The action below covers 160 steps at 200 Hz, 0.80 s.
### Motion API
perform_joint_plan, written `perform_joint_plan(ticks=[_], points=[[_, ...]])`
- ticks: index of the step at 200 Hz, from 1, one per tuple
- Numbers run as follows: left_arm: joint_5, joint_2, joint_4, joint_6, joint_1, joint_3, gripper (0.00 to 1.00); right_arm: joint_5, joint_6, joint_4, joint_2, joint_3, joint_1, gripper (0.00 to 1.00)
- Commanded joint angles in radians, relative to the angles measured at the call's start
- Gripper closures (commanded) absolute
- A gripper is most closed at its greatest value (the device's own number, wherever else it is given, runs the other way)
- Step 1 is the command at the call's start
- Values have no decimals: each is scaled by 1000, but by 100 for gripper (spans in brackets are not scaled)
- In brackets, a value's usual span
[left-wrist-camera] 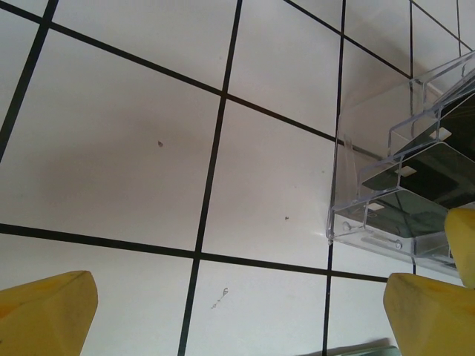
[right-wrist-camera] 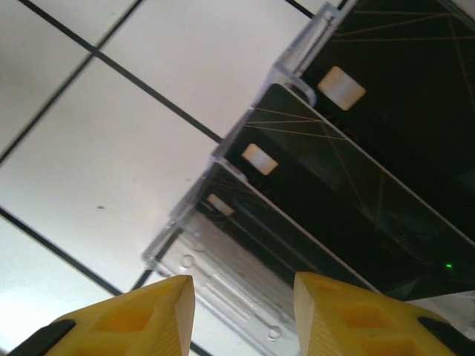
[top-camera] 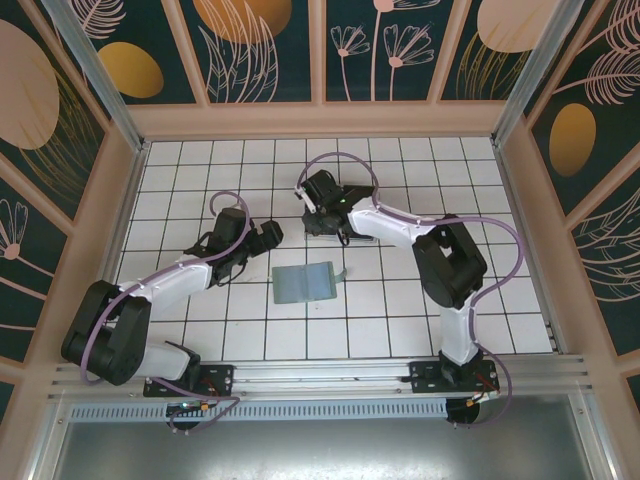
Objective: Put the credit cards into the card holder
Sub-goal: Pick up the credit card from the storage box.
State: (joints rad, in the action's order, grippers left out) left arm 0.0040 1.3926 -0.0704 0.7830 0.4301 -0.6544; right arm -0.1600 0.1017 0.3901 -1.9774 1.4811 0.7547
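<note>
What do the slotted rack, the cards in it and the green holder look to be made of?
The slotted rack looks like clear, glossy hard plastic; the tiled floor shows through it. The credit cards are thin, black and glossy, probably plastic; they carry faint reflected lines. The card holder is sage-green and matte-looking, possibly leather or fabric; too small to tell.

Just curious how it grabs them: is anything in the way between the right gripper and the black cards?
Nothing visible. The right gripper hangs open, facing the thin black rectangular cards, which stand exposed in a clear plastic slotted rack.
</note>
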Motion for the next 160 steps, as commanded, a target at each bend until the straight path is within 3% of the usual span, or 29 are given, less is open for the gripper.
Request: perform_joint_plan(ticks=[1, 160], points=[[16, 8, -26, 1, -8, 0, 1, -106, 53, 24, -24, 43, 4, 60], [17, -2, -45, 12, -10, 24, 1, -135, 95, 19, -57, 9, 20, 62]])
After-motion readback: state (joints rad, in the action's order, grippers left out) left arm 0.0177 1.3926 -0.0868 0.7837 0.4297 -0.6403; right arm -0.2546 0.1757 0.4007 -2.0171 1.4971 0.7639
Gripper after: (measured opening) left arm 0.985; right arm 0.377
